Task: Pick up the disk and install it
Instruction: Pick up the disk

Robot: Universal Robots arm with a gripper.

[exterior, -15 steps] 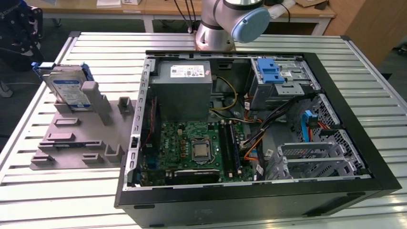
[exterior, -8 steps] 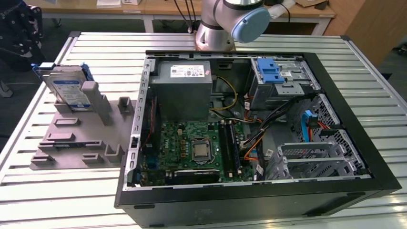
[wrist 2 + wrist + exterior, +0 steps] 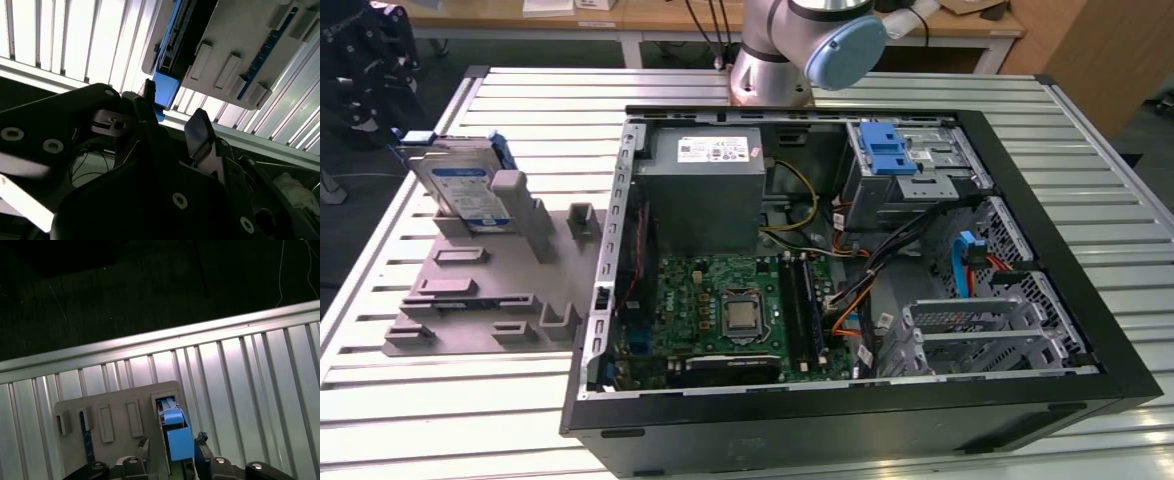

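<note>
Currently, the grey Universal Robots arm with a pale blue joint cap (image 3: 774,60) rises from its base at the far edge of the ribbed aluminium table (image 3: 1107,150), behind the open black desktop computer case (image 3: 854,420). Its black two-finger gripper (image 3: 172,442) reaches in at a slant beside the upper end of the disk in the flat grey plastic holding fixture (image 3: 115,407). In both wrist views the fingers (image 3: 200,131) stand apart and are clamped on nothing. The flat silver hard disk with a blue-and-white label and blue plastic carrier frame (image 3: 460,185) stands on edge, slightly tilted, in a slot of that fixture. It is outside the case, on the exterior view's left of it. In the first wrist view the blue carrier end lies in line between the two fingers; whether either finger touches it cannot be determined. In the second wrist view the blue edge sits just beyond the fingertips.
</note>
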